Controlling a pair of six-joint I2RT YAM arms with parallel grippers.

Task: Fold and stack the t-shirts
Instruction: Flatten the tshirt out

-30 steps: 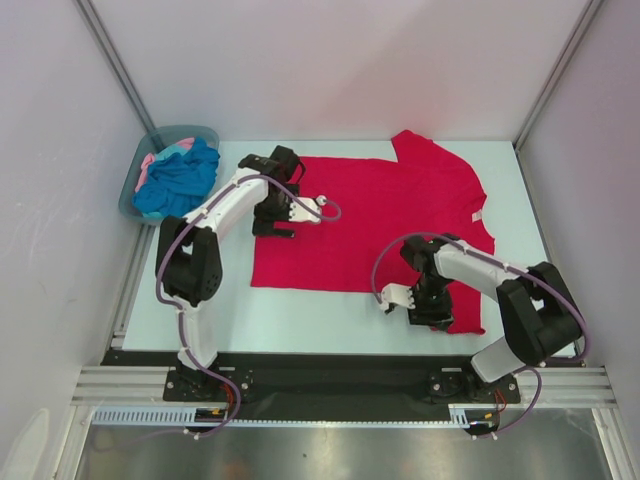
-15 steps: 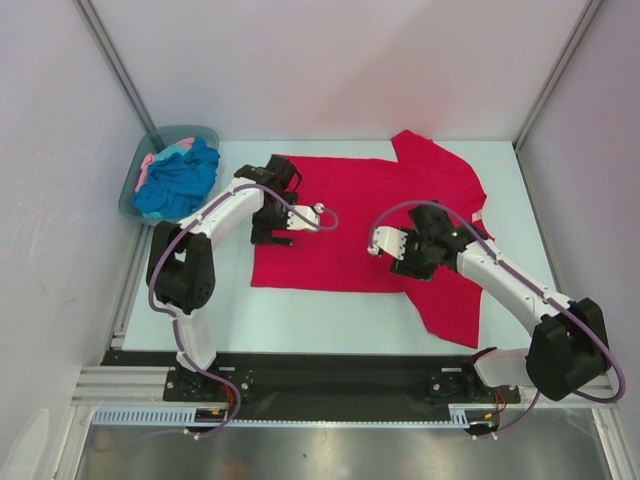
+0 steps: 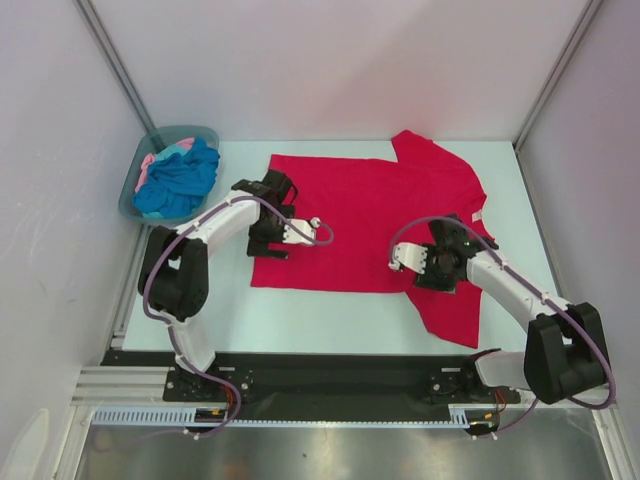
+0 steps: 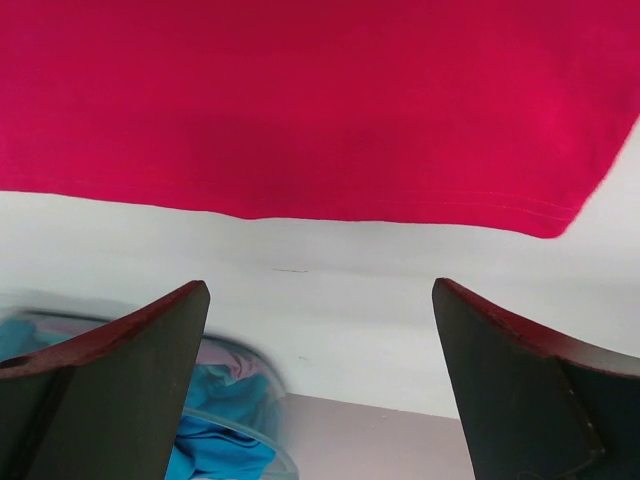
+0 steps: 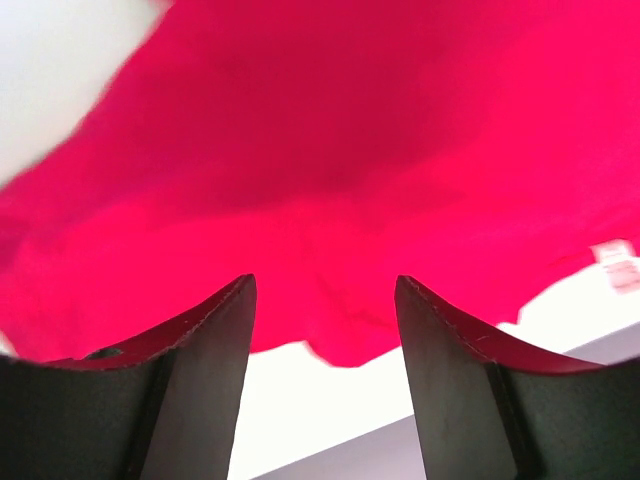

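Crimson cloth takes up most of the scene: the red t-shirt (image 3: pixel 370 215) lies spread flat across the middle of the table (image 3: pixel 330 310). Its hem is to the left and its collar, with a small label (image 3: pixel 478 217), is to the right. One sleeve points at the far edge and the other toward the near edge. No fold shows in it, so I judge this first shirt laid out but not yet folded. The left gripper (image 3: pixel 268 240) hovers over the hem end with its jaws wide apart and nothing between them; its wrist view shows the hem edge and bare table beyond. The right gripper (image 3: pixel 437 270) hangs over the shirt near the nearer sleeve. Its jaws are parted as well, with red cloth past the fingers and none pinched. At the far left corner the turquoise t-shirt (image 3: pixel 180 180) and the pink t-shirt (image 3: pixel 150 162) sit bunched together in the grey tub (image 3: pixel 200 131), unfolded. No stack exists, so nearly all the work seems to remain: three shirts to fold, then stack.
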